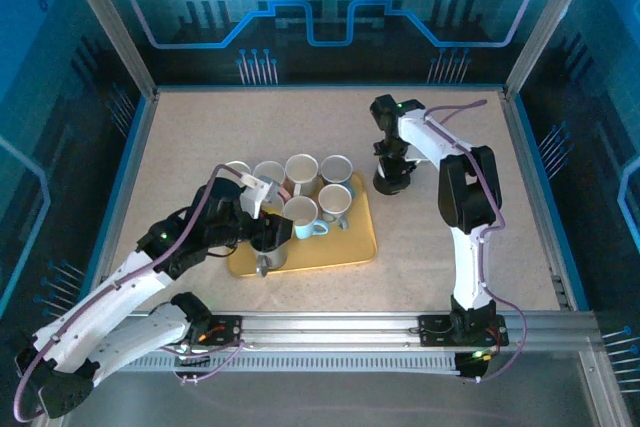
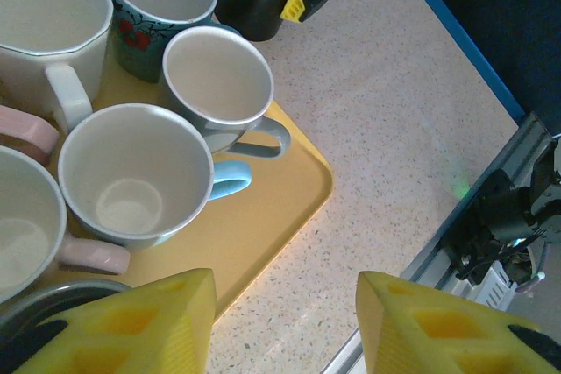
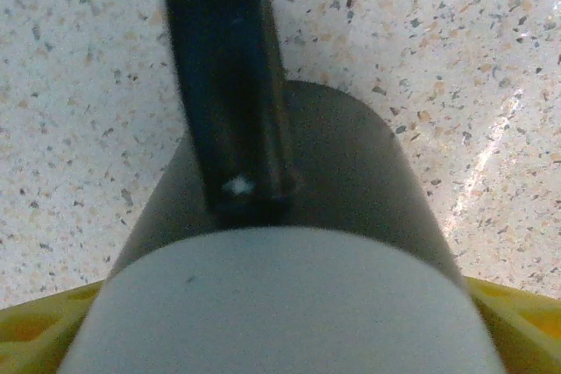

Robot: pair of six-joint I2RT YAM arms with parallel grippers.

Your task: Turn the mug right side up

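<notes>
The black mug (image 1: 390, 179) stands on the table right of the yellow tray (image 1: 355, 247), its pale base facing up. In the right wrist view this mug (image 3: 351, 181) is very close, with its pale base (image 3: 280, 304) toward the camera and its black handle (image 3: 228, 85) pointing away. My right gripper (image 1: 392, 169) is closing on it, still wide open, yellow fingers (image 3: 513, 317) on both sides. The left wrist view shows the same mug (image 2: 245, 10) at the top. My left gripper (image 2: 285, 291) is open over the tray's near corner, holding nothing.
Several upright mugs crowd the tray: a white one (image 2: 48, 28), a floral one (image 2: 153, 6), a grey-handled one (image 2: 219, 85), a blue-handled one (image 2: 131, 177) and a steel cup (image 1: 270, 259). Bare table lies right of the tray; the front rail (image 1: 400, 327) is near.
</notes>
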